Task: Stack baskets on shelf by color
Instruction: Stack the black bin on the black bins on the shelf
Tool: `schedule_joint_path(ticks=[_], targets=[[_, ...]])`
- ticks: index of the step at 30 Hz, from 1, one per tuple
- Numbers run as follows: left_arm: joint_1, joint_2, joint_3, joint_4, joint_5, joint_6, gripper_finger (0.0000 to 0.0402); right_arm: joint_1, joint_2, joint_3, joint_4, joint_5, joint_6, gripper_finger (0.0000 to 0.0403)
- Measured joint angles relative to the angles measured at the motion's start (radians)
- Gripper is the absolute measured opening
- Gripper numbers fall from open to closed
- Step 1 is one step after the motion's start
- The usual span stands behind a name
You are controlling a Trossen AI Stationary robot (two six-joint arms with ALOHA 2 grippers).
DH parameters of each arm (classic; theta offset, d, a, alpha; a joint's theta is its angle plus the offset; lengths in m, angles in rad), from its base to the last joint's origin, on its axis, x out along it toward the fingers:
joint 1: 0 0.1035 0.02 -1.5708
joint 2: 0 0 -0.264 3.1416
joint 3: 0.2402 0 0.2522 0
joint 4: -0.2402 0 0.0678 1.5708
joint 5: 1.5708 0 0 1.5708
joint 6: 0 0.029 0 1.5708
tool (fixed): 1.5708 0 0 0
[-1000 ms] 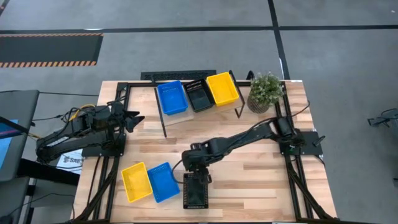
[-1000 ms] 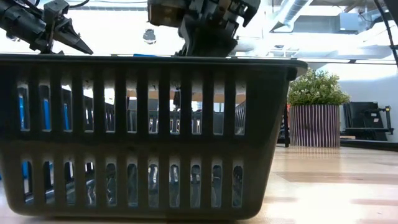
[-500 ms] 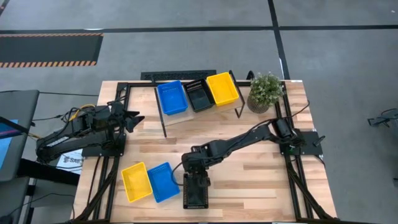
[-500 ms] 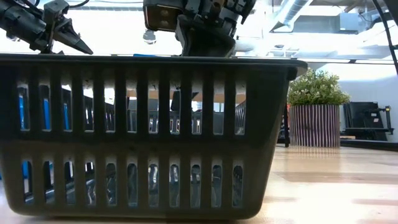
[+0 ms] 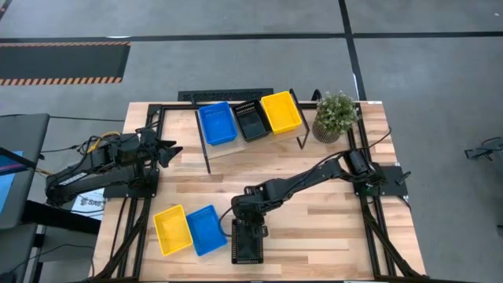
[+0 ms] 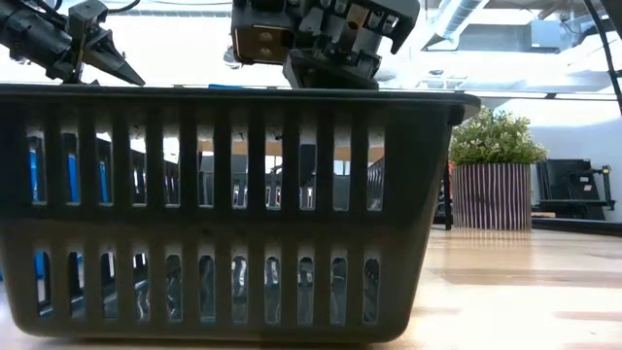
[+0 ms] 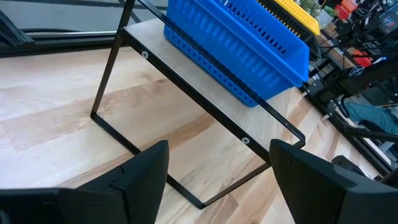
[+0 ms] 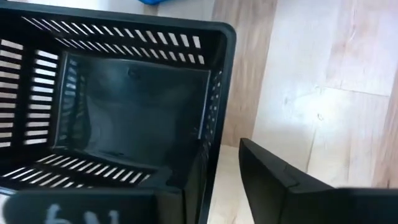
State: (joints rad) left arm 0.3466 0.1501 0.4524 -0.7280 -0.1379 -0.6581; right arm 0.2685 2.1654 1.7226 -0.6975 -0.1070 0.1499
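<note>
Directly beneath the right pincer point(image 5: 248, 224) sat a black basket point(image 5: 247, 242) at the table's point(image 5: 314, 228) near edge, its long axis running from that edge toward the shelf point(image 5: 251, 140), mouth upward. The pincer stood over the basket's far short wall; in the right wrist view one finger point(image 8: 292, 186) hung outside that wall point(image 8: 211, 149) and the other lay inside, so the fingers straddled the rim, apart, with no clear sign that they had clamped on it. To the pincer's left lay a blue basket point(image 5: 206, 229) and, beyond it, a yellow basket point(image 5: 172, 230), side by side and touching, both tilted a little off the black one's line. Farther ahead of the pincer, on the shelf, stood three more in a row: blue point(image 5: 217, 123), black point(image 5: 252, 119) and yellow point(image 5: 280, 112), long axes pointing away from the table's near edge. A potted plant point(image 5: 335, 116) stood just right of the shelf. The low view showed the black basket's slotted side point(image 6: 233, 214) filling most of the picture, with the pincer's body point(image 6: 326, 44) above its rim, a thing the overhead view could not give. The left pincer point(image 5: 171, 151) waited well apart near the shelf's left end, fingers point(image 7: 143, 180) spread wide, facing the shelf's leg point(image 7: 155, 158) and the blue basket.
</note>
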Motion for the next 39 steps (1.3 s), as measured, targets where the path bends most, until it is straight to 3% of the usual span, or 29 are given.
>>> schedule_joint_path(ticks=[9, 15, 22, 30, 39], targets=[[0.000, 0.000, 0.000, 0.000, 0.000, 0.018, 0.0265, -0.001, 0.000, 0.000, -0.005, 0.000, 0.005, 0.0085], [0.000, 0.000, 0.000, 0.000, 0.000, 0.018, 0.0265, -0.001, 0.000, 0.000, -0.015, 0.001, -0.026, 0.0016], [0.000, 0.000, 0.000, 0.000, 0.000, 0.019, 0.0265, -0.012, -0.020, 0.000, -0.017, 0.002, -0.130, 0.0008], [0.000, 0.000, 0.000, 0.000, 0.000, 0.019, 0.0265, -0.127, -0.238, 0.021, -0.097, 0.003, -0.263, 0.0003], [0.000, 0.000, 0.000, 0.000, 0.000, 0.019, 0.0265, -0.395, -0.575, 0.024, -0.106, 0.003, -0.427, 0.0003]])
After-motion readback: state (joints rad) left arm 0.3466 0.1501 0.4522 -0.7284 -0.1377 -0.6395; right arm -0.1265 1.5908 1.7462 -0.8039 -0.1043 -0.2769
